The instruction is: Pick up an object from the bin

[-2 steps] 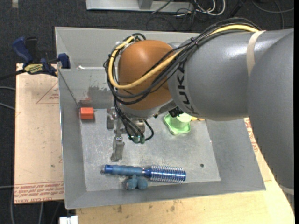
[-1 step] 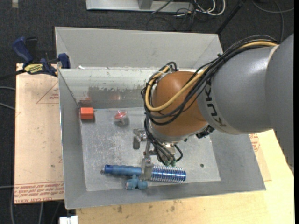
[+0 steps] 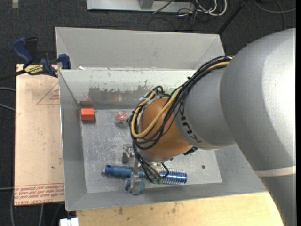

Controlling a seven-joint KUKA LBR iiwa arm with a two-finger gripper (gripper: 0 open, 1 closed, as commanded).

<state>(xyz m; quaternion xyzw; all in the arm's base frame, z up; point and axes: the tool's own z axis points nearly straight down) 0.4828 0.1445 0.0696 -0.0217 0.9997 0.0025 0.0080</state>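
My gripper [image 3: 135, 177] is low in the bin [image 3: 141, 51], near the front wall, right at the inner end of a blue stick [image 3: 114, 171] that lies flat and points left; just to the gripper's right lies a blue-and-silver ribbed tube [image 3: 174, 176]. I cannot tell whether the gripper is spread, pressed together or pinching anything, since my own wrist and cables hang over it.

I judge the pick not yet done: nothing shows lifted, and the blue stick and the ribbed tube both rest on the floor; the grasp, the lift and the carry clear of the bin are all left.

Well apart, toward the back left corner, sit an orange block [image 3: 87, 115] and, to its right, a small red piece [image 3: 122, 118].

For room, the front wall is close beside the gripper, so I would go straight up rather than forward; the middle and left of the floor lie bare, and the bin is open above.
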